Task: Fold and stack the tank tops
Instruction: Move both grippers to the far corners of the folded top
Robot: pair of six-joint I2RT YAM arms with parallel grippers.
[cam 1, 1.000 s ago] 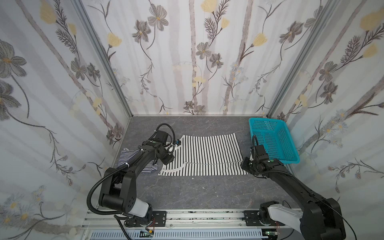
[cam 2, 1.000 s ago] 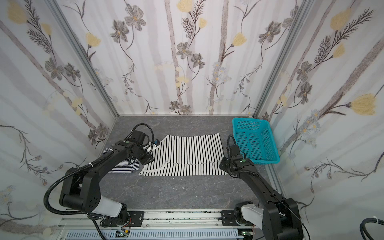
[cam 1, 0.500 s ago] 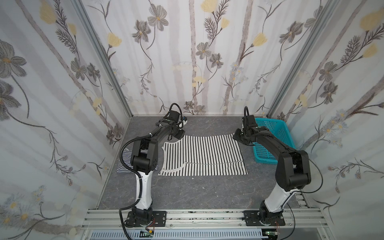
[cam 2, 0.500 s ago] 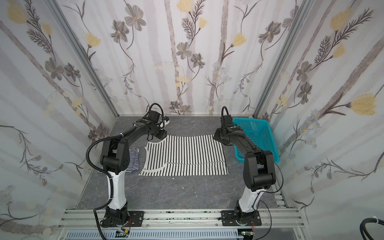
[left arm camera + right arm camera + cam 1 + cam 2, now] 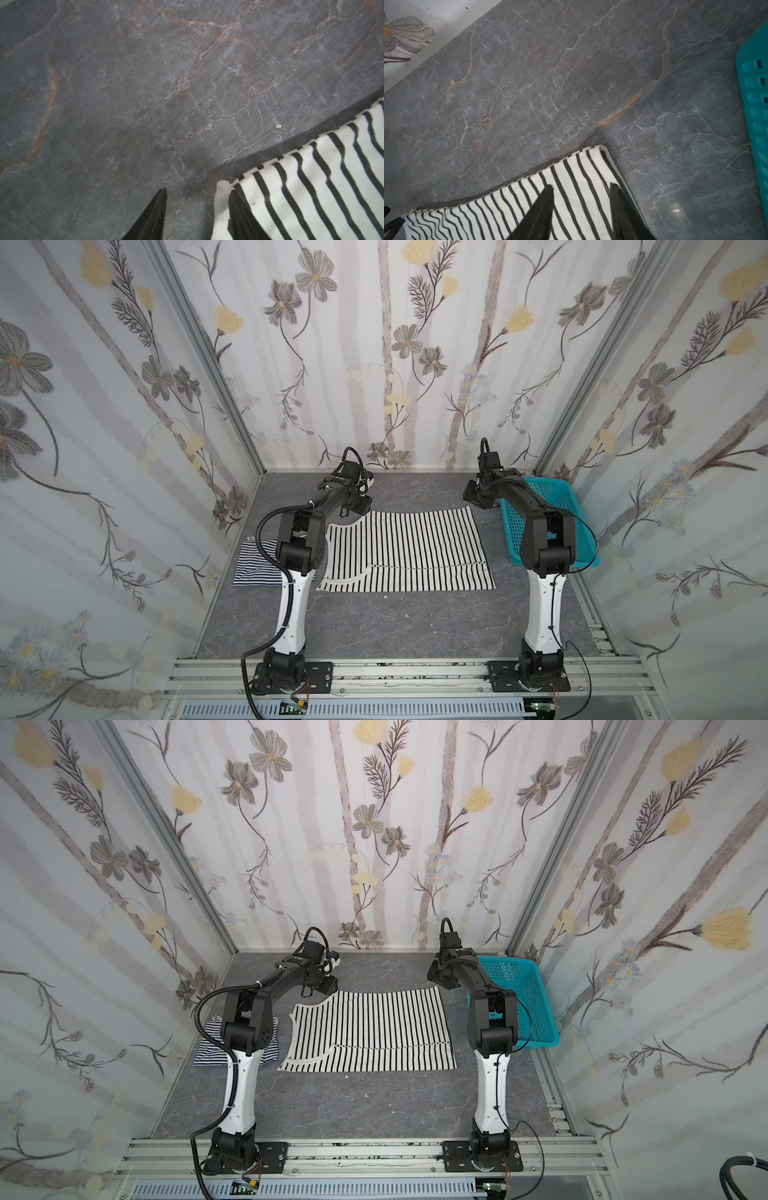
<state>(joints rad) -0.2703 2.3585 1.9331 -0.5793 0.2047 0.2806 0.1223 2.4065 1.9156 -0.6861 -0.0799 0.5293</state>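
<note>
The white tank top with wide black stripes (image 5: 407, 551) (image 5: 370, 1031) lies flat mid-table. The finely striped navy tank top (image 5: 253, 564) (image 5: 208, 1048) sits folded at the left, partly hidden behind my left arm. My left gripper (image 5: 357, 506) (image 5: 322, 986) is at the white top's far left corner. In its wrist view the gripper (image 5: 197, 191) is open, one finger (image 5: 153, 216) over bare table, the other beside the white trim (image 5: 221, 199). My right gripper (image 5: 478, 499) (image 5: 440, 979) (image 5: 581, 187) hovers open over the far right corner (image 5: 591, 164), holding nothing.
A turquoise perforated basket (image 5: 548, 522) (image 5: 515, 1002) (image 5: 753, 104) stands along the right wall, close to my right arm. The grey marble table (image 5: 395, 626) is enclosed by floral walls on three sides; an aluminium rail runs along the front.
Both arms have swung from low by the white top's left side and near right edge out to its far corners. The cloth itself has not shifted.
</note>
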